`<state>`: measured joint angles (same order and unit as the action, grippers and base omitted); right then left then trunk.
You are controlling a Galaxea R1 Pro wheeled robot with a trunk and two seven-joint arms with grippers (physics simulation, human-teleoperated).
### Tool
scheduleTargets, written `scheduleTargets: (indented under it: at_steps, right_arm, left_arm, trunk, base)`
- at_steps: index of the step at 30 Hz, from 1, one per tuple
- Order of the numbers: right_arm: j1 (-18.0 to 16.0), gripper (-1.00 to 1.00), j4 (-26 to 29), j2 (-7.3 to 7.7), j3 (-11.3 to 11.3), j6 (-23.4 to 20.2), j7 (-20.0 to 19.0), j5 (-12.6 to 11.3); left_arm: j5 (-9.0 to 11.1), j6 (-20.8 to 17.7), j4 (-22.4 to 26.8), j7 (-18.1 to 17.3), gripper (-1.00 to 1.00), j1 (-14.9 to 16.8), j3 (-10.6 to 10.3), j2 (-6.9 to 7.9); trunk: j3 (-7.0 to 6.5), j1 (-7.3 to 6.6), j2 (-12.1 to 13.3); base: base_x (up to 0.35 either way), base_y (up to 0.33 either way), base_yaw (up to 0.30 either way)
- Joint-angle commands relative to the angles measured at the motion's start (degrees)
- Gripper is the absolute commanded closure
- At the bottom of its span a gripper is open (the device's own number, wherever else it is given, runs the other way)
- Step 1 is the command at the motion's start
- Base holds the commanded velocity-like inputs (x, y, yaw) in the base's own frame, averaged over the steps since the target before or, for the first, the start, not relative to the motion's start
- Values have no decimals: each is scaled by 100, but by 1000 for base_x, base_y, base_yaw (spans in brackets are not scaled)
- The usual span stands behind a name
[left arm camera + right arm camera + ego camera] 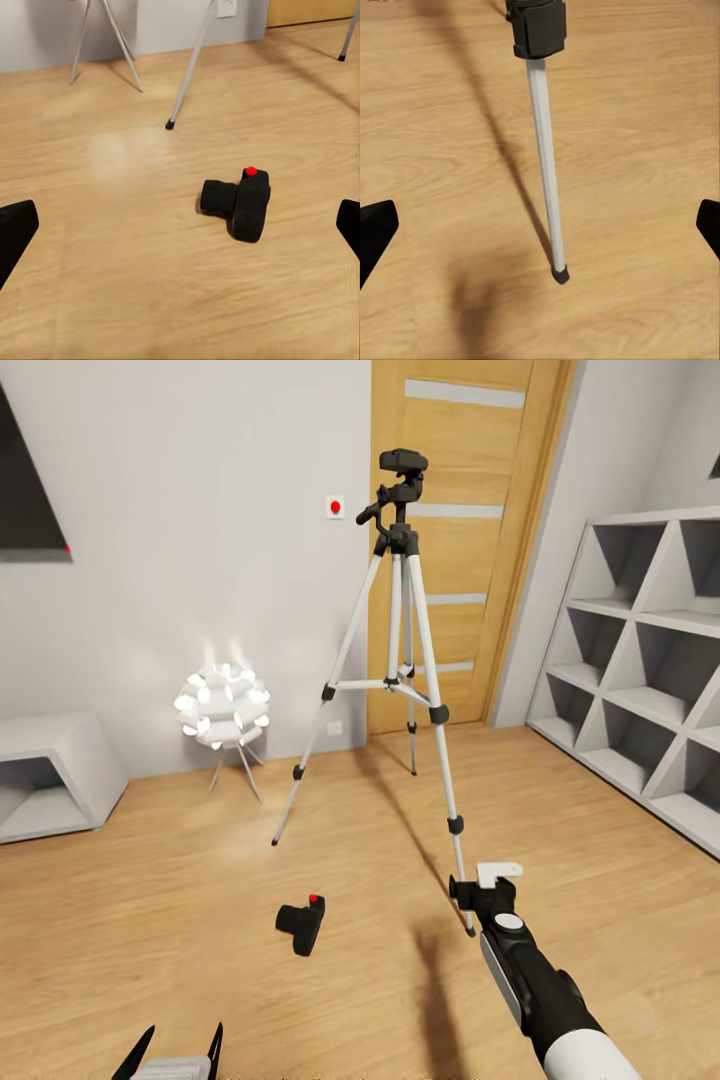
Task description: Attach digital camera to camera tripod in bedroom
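Observation:
The digital camera (pixel 302 925) lies on the light wood floor, small and black, with a red button on top. In the left wrist view the digital camera (pixel 238 202) rests ahead of my open left gripper (pixel 180 232), apart from both fingertips. My left gripper (pixel 170 1055) sits low at the near edge. The camera tripod (pixel 405 620) stands upright before the door, its black pan head (pixel 400 470) bare. My right gripper (pixel 485 882) hovers over the tripod's nearest leg. That leg (pixel 546 172) and its foot (pixel 560 275) run between the open right gripper's (pixel 540 232) fingers without contact.
A white spiky floor lamp (pixel 222 707) glows left of the tripod. White cubby shelves (pixel 640 660) line the right wall. A wooden door (pixel 470 540) is behind the tripod. A low grey unit (pixel 50 770) sits at the left wall. Another tripod foot (pixel 170 125) is beyond the camera.

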<state>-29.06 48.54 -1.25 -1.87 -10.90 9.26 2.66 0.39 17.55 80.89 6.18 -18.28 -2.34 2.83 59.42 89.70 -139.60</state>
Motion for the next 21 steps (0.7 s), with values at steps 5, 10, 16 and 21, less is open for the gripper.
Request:
scheduleTargets:
  at_steps: [5, 10, 16, 21]
  right_arm:
    - [-99, -100, -75, 2, -15, -51, 32, 22]
    - [-147, -100, -149, 2, -15, -46, 30, 17]
    - [-159, -100, -163, 2, -15, -38, 30, 10]
    - [-161, -100, -162, -1, -15, -30, 26, 8]
  left_arm:
    - [-1, 12, 4, 48, -100, 0, -20, 7]
    - [1, 12, 30, 49, -100, 0, -21, 7]
    - [5, 12, 112, 43, -100, 0, -21, 7]
    - [0, 12, 142, 41, -100, 0, -21, 7]
  trunk:
    - [94, 110, -204]
    - [188, 200, -366]
    - [299, 213, -372]
    - [299, 213, -372]
  base:
    - [0, 0, 0]
    - [0, 0, 0]
    - [0, 0, 0]
    - [0, 0, 0]
